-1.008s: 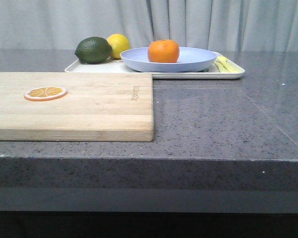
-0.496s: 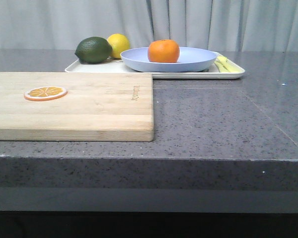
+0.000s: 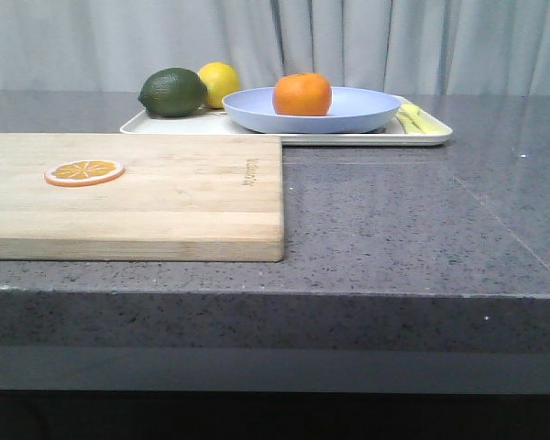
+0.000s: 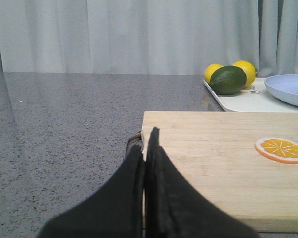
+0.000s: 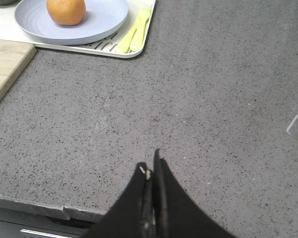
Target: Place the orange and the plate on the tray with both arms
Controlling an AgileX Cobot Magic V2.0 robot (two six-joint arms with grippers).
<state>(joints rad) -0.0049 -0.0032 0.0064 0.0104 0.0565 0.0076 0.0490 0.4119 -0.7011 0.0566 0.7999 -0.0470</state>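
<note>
a dark speckled stone table seen from the front, w/ a grey curtain behind. at the far side sits the white tray; the pale blue plate rests on it, and the orange sits in the plate, left of its centre. also on the tray: a dark green lime and a yellow lemon at the left end, and pale yellow-green utensils at the right edge, just beside the plate. nearer the camera, on the left, lies a wooden cutting board w/ a thin orange slice on it. no arm shows in the front view. the left gripper, in its wrist view, has its jaws pressed together, holding nothing, low over the near corner of the board. the right gripper, in its wrist view, also has jaws closed w/ no gap, holding nothing, above bare table, well apart from the tray. judging by the layout, both task items look placed, so the job seems done. risks from here: the orange is round and loose in a shallow plate, so any bump to tray or table could roll it out; a stray move of the left arm could drag across the board and shift the slice.
</note>
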